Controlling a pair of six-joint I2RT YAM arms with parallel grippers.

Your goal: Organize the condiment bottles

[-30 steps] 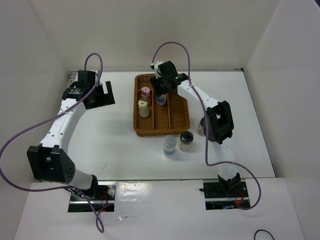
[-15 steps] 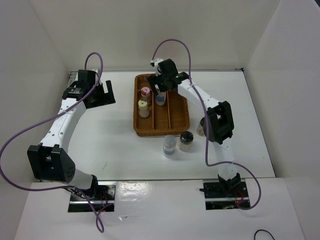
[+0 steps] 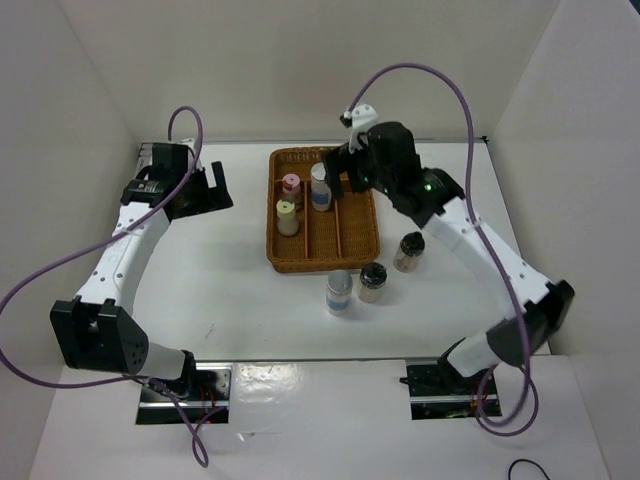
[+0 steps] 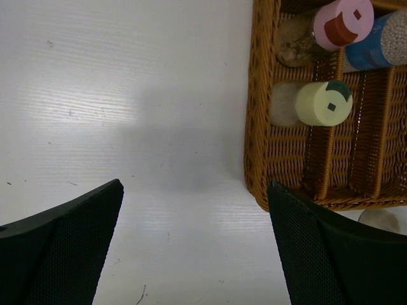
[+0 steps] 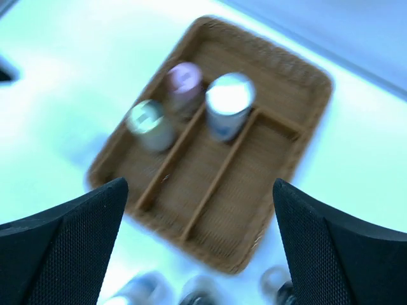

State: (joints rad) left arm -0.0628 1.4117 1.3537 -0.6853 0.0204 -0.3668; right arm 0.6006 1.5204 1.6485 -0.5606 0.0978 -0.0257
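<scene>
Already in wicker tray (image 3: 358,228): pink-capped jar (image 3: 291,184), yellow-capped jar (image 3: 287,214), blue-banded jar (image 3: 320,188).

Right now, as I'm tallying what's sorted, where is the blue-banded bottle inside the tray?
In the top view the blue-banded bottle stands in the middle compartment of the wicker tray, at the far end, right of the pink-capped bottle.
</scene>
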